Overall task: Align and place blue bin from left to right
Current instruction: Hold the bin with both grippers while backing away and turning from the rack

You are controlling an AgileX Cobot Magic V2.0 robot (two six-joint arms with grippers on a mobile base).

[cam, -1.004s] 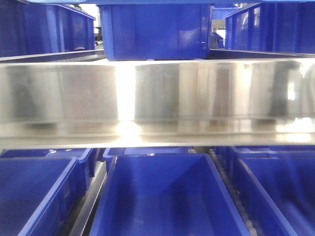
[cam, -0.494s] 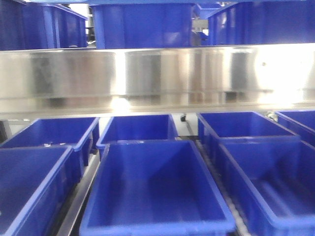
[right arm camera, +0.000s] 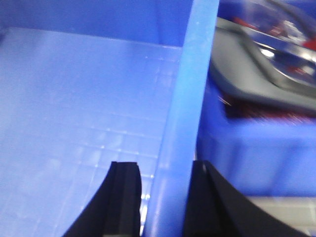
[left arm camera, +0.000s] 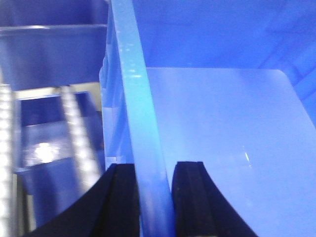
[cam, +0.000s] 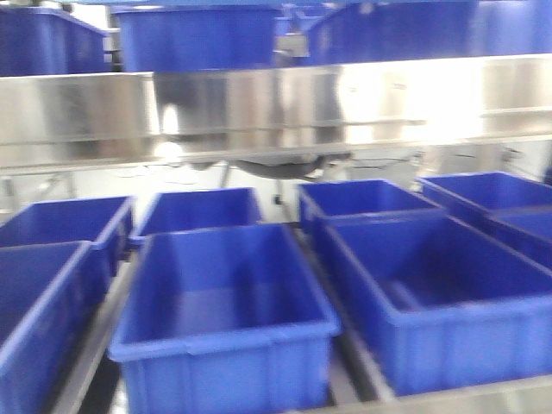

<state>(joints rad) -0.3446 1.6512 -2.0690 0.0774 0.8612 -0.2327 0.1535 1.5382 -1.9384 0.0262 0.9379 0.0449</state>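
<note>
The blue bin shows in the wrist views, and only its light blue edge shows along the top of the front view. In the left wrist view its light blue rim [left arm camera: 136, 89] runs up between the black fingers, and my left gripper [left arm camera: 154, 168] is shut on that wall. The bin's pale floor [left arm camera: 222, 138] lies to the right. My right gripper [right arm camera: 163, 168] is shut on the opposite wall [right arm camera: 197, 74], with the gridded floor [right arm camera: 74, 98] to its left. Neither gripper shows in the front view.
A shiny steel shelf beam [cam: 276, 103] crosses the front view, with dark blue bins [cam: 198, 39] above it. Below stand several open dark blue bins [cam: 224, 293] in rows on roller tracks [left arm camera: 79, 128]. A neighbouring bin holding a grey object [right arm camera: 256, 74] sits beside the right wall.
The front view has shifted: the steel beam rose in the frame and slid left, and more of the lower bins came into sight.
</note>
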